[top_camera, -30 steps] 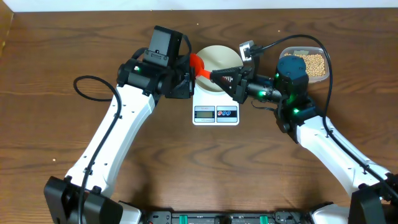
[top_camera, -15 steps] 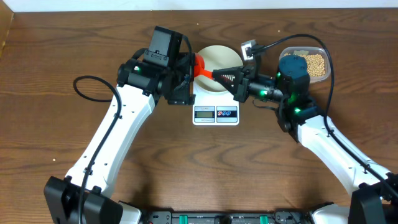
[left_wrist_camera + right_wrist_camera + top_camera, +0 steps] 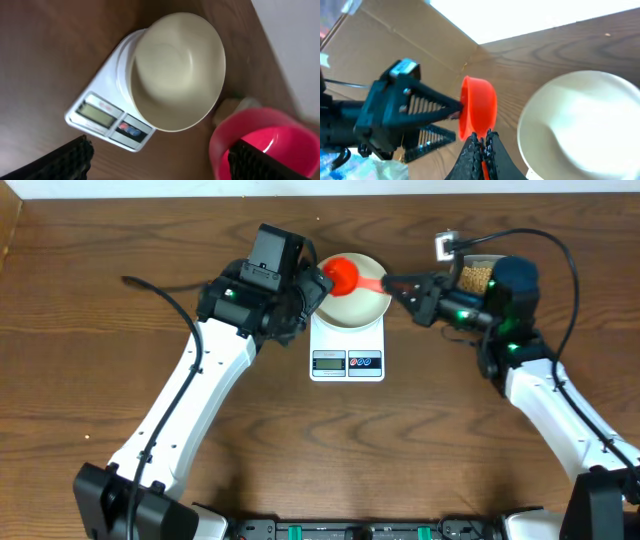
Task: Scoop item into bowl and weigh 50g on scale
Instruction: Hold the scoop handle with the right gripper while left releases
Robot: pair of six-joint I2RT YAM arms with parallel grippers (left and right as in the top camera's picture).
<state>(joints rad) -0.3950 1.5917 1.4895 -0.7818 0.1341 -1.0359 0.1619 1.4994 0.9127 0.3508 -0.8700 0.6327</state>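
On the left, the left gripper [image 3: 306, 292] sat just beside the bowl's left edge, and what a gap between those jaws. In the left wrist view its dark fingers [image 3: 75, 157] stood at opposite bottom corners of the shot, wide apart and holding nothing.

Moving along, there was the cream bowl [image 3: 360, 308], sitting squarely on the white scale [image 3: 347, 342], which lay on the brown wooden table [image 3: 100, 380]. The scale's grey display [image 3: 330, 361] and its little buttons [image 3: 365, 361] faced the near edge; the reading was too small to make out.

Over the bowl's far-left rim, seen from overhead, hovered the red scoop [image 3: 345, 275]. Whether it touched the rim, I couldn't tell. In the right wrist view it was tipped on its side, its cup to the left of the bowl.

Its handle ran rightward, straight into the right gripper [image 3: 397, 282], jaws pinched together on that handle, a firm clamp.

And at the far right, the beans [image 3: 474, 280] lay heaped in the clear tub [image 3: 480, 262], tan-yellow, mostly tucked behind the right arm, well apart from the bowl.
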